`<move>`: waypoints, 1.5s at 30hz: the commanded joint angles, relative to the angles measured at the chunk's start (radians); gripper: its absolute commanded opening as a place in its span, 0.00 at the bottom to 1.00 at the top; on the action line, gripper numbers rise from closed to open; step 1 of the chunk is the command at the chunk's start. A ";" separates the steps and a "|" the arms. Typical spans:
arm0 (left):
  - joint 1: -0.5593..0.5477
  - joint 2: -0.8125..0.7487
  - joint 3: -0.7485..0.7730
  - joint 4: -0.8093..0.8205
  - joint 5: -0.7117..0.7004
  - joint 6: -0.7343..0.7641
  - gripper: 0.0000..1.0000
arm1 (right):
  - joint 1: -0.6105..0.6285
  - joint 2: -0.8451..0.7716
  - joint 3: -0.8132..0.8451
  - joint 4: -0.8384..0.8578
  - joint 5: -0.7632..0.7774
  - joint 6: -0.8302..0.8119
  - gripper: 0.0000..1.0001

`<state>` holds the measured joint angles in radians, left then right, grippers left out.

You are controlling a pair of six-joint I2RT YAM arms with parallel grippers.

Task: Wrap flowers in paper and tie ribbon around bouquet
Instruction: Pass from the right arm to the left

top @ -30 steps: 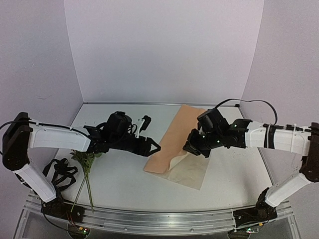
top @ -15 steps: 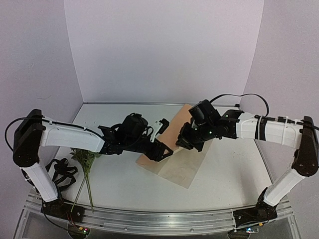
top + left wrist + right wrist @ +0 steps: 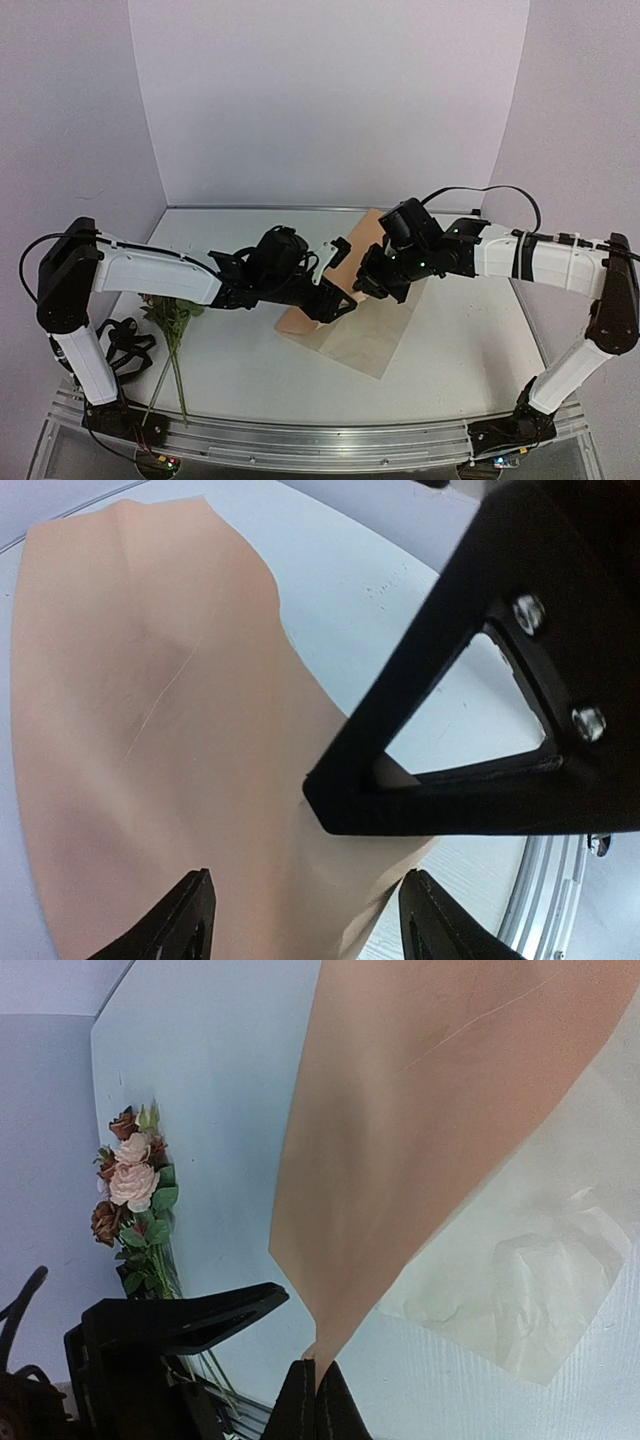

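Note:
The tan paper (image 3: 375,250) lies at the table's middle, one part folded over so its paler underside (image 3: 360,345) shows. My right gripper (image 3: 368,287) is shut on a lifted corner of the paper (image 3: 400,1140), its tips (image 3: 316,1392) pinching the point. My left gripper (image 3: 338,280) is open just left of it, and its fingertips (image 3: 190,920) straddle the paper (image 3: 150,730) near that corner without touching. The flowers (image 3: 170,318) lie flat at the near left, also in the right wrist view (image 3: 135,1190). A black tangle, probably the ribbon (image 3: 120,345), lies beside them.
The two grippers are close together above the paper's left edge; a right finger (image 3: 470,740) fills the left wrist view. Lilac walls (image 3: 330,100) close the back and sides. An aluminium rail (image 3: 320,435) runs along the near edge.
My left gripper has reached right to the paper's left edge. My right gripper has carried the pinched corner leftward, dragging and folding the sheet. The flowers have not moved.

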<state>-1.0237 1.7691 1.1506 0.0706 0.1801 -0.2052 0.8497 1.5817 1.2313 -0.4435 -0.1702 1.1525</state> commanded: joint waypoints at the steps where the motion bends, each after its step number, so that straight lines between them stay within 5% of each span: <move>1: -0.015 -0.030 0.004 0.015 -0.029 0.018 0.67 | 0.006 0.002 0.051 -0.010 0.024 0.002 0.00; 15: -0.095 -0.004 0.080 -0.075 -0.331 0.127 0.52 | 0.006 0.000 0.059 -0.022 0.039 0.038 0.00; 25: -0.144 -0.066 -0.008 -0.020 -0.427 0.180 0.60 | 0.006 -0.010 0.066 -0.030 0.044 0.066 0.00; 33: -0.151 -0.033 0.018 0.041 -0.481 0.204 0.43 | 0.006 -0.024 0.054 -0.038 0.048 0.076 0.00; 36: -0.150 -0.015 0.028 0.062 -0.487 0.227 0.30 | 0.007 -0.032 0.044 -0.040 0.055 0.076 0.01; 41: -0.150 -0.010 0.012 0.100 -0.491 0.173 0.01 | 0.006 -0.035 0.046 -0.044 0.061 0.054 0.14; 45: -0.120 -0.039 -0.022 0.140 -0.503 0.061 0.00 | 0.005 -0.058 0.046 -0.055 0.090 0.001 0.51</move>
<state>-1.1692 1.7573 1.1493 0.1201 -0.2945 -0.0331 0.8497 1.5812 1.2549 -0.4830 -0.1311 1.2108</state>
